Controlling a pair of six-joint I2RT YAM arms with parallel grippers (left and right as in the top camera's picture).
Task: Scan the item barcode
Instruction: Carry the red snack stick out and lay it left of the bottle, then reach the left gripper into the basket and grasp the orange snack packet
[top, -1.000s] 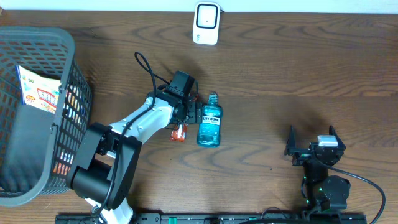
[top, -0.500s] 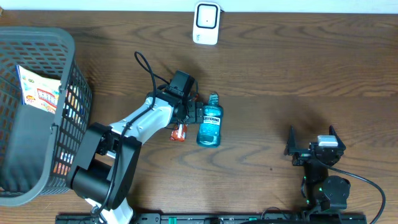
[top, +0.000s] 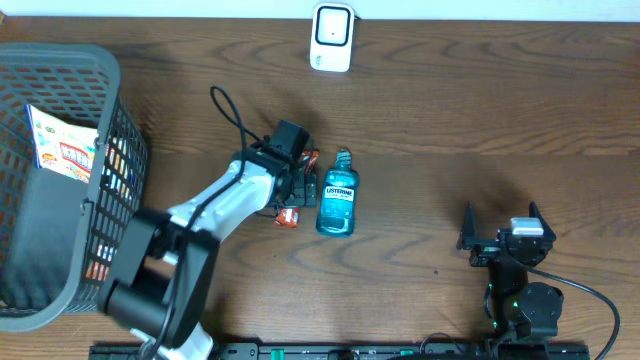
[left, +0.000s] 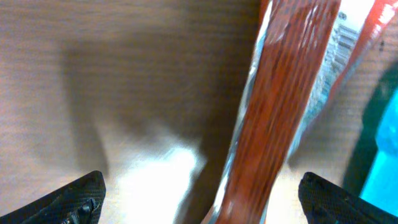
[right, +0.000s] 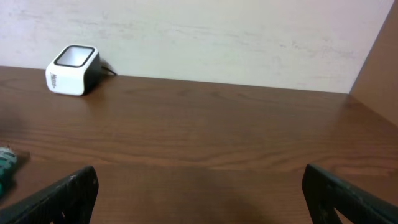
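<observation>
Dark wood counter (top: 450, 120), grey plastic mesh basket (top: 122, 150) at its left. The left end effector (top: 308, 180) hangs wide open and empty over a slim red foil packet (left: 280, 93) beside a teal mouthwash bottle (top: 337, 200), and the right end effector (right: 199, 199) is agape and idle. The pickup looks in hand, I'd say: grip the packet, then show it to the small white scanner (top: 331, 37); only the left wrist view reveals its barcode (left: 348, 31).

Only the right arm at rest height, both grippers' jaws spread wide.
The left arm (top: 215, 200) stretches forward and to the right, held low, with its wrist turned so the left gripper (top: 304, 184) points downward; its fingers stand far apart, closed on nothing. The right arm (top: 524, 300) sits folded close over its base, with the right gripper (top: 501, 224) level and facing forward, its fingers equally parted.
</observation>
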